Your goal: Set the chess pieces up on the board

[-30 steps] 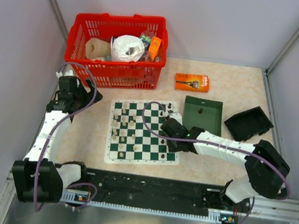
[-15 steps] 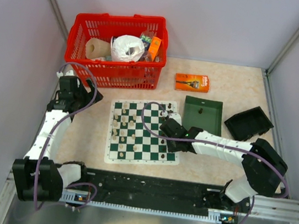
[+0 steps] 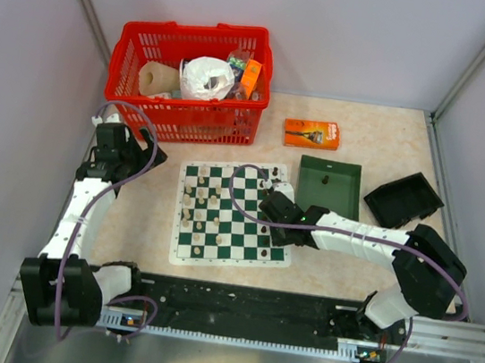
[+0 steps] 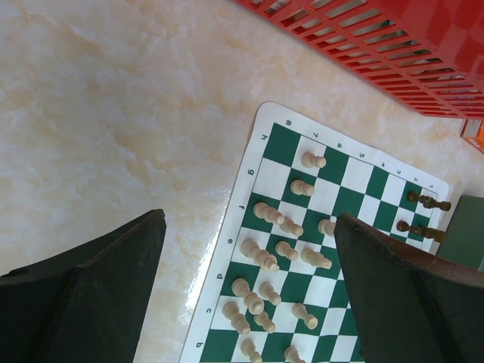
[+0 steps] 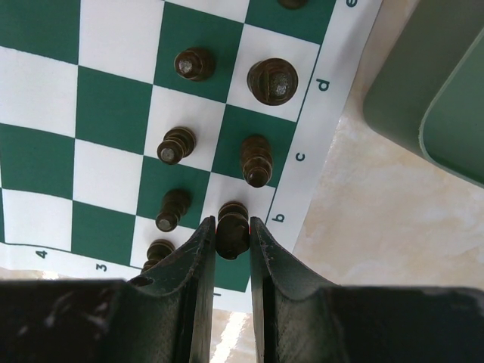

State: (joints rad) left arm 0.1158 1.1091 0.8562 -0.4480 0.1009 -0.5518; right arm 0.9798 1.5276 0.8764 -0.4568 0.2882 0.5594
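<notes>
The green-and-white board (image 3: 233,216) lies flat in the middle of the table (image 3: 382,156). A red basket (image 3: 189,79) sits at its 11 o'clock and an orange box (image 3: 311,134) at 1 o'clock. A green tray (image 3: 329,186) lies just beside its edge at 3 o'clock, with a black tray (image 3: 403,199) farther out the same way. The right pincer (image 5: 233,236) is down over the board's 3 o'clock side, its two fingers pressed against either side of one dark piece (image 5: 232,225) — pinching it upright over a white square in the outermost row, next to the border letter b. Whether its foot touches the board cannot be told. Other dark pieces (image 5: 256,160) stand on nearby squares in the two rows along that edge. The cream pieces (image 4: 276,249) stand gathered in the rows along the opposite, 9 o'clock side. The left pincer (image 4: 251,219) hangs spread wide above the table at the board's 10 o'clock — nothing between its fingers, well apart from every piece
</notes>
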